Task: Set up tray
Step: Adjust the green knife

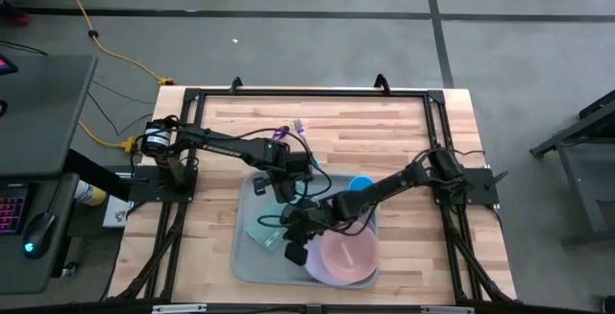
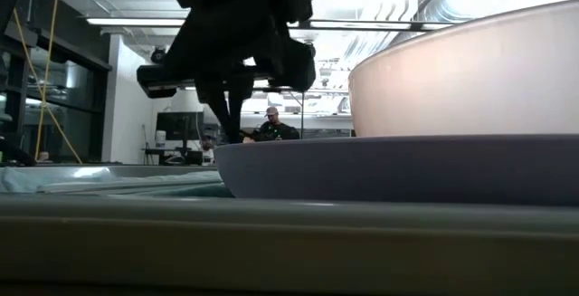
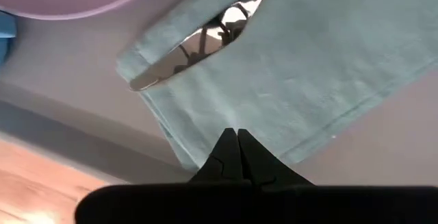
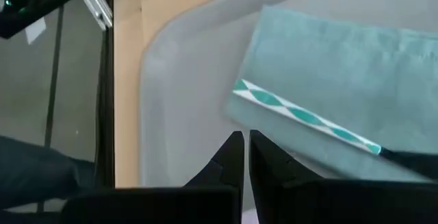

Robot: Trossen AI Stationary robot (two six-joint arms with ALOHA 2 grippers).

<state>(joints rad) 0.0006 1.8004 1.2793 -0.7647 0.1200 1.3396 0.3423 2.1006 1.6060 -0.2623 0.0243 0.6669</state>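
Note:
The pale grey tray lies at the table's near middle. On it are a folded teal napkin, a lavender plate carrying a pink bowl, and a blue cup. A utensil with a teal-and-white patterned handle and a shiny end lies on the napkin. My left gripper hangs shut over the napkin's edge. My right gripper is shut above the bare tray floor, beside the napkin. Neither holds anything.
A purple fork lies on the wooden table beyond the tray. Both arms cross above the tray's middle. In the low view the tray's near rim fills the foreground, and a person sits in the room behind.

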